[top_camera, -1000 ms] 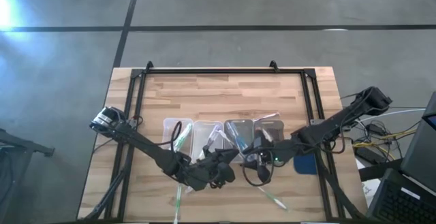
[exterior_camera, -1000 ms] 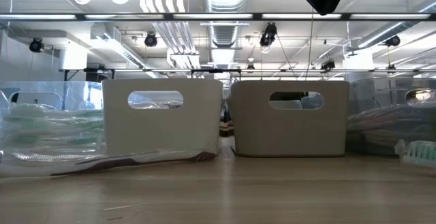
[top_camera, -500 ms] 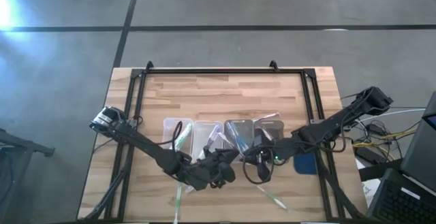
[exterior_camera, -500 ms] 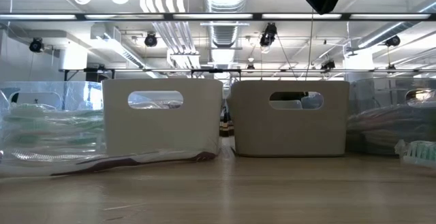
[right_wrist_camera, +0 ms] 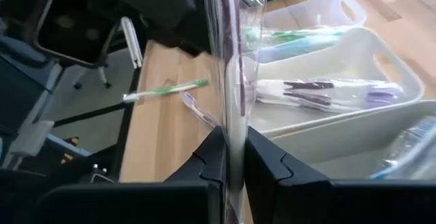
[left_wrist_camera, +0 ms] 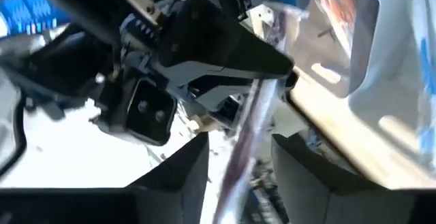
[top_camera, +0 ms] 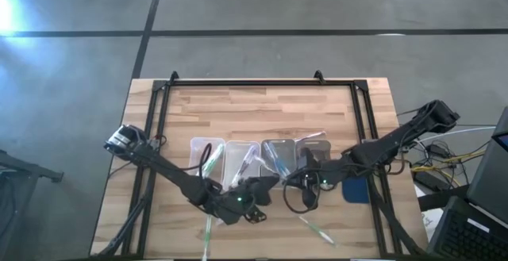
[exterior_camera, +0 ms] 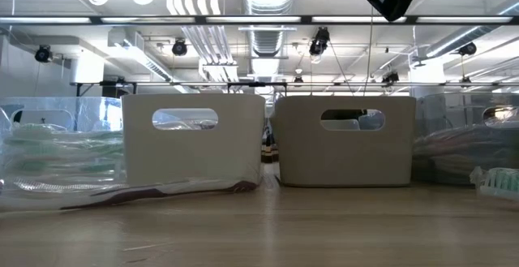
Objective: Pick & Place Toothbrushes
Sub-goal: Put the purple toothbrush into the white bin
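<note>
A clear-wrapped toothbrush (right_wrist_camera: pixel 228 81) with a purple accent is up in the air over the near ends of the trays. My right gripper (right_wrist_camera: pixel 233 134), also seen in the high view (top_camera: pixel 290 183), is shut on it. My left gripper (left_wrist_camera: pixel 240 141), just left of it in the high view (top_camera: pixel 264 189), is open. Its fingers stand on either side of the same toothbrush (left_wrist_camera: pixel 251 132); I cannot tell whether they touch the wrapping. More toothbrushes lie in the clear trays (right_wrist_camera: pixel 327 91). My right gripper pinches the wrapped toothbrush (right_wrist_camera: pixel 230 115) between its two fingers. It comes from the table's right, slanting a little downward. The toothbrush is lifted clear of the table and reaches from these fingers (left_wrist_camera: pixel 269 88) into the gap of my left gripper.
Several clear trays (top_camera: pixel 208 156) stand in a row mid-table. Loose toothbrushes lie near the front edge (top_camera: pixel 317 231) (top_camera: pixel 208 229). A blue item (top_camera: pixel 357 191) lies right of the trays. One white bin, one grey-brown bin and bags of toothbrushes (exterior_camera: pixel 57 153) show in the low view.
My left gripper has rolled about its own axis without leaving its place beside my right gripper. Both arms stay over the near ends of the trays.
</note>
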Controlling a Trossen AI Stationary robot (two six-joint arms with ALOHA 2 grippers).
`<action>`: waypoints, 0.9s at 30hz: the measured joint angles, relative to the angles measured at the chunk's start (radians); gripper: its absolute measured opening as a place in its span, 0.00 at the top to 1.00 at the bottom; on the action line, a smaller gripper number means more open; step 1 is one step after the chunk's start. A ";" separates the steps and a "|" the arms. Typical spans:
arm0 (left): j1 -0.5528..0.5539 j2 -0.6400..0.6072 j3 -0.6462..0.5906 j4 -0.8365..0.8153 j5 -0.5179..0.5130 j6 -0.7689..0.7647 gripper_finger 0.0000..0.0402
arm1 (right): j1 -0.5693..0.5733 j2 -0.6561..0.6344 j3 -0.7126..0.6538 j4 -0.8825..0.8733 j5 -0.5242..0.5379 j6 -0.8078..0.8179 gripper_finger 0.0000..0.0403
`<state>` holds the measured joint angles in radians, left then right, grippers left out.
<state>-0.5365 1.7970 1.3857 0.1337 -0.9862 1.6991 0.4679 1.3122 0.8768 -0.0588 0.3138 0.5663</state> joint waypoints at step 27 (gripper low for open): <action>-0.157 -0.219 -0.209 -0.846 -0.233 -2.051 0.58 | 0.012 -0.056 -0.031 0.101 0.217 -0.375 0.94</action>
<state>-0.6937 1.5777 1.1763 -0.7127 -1.2191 -0.3515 0.4801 1.2566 0.8463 0.0423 0.5304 0.1911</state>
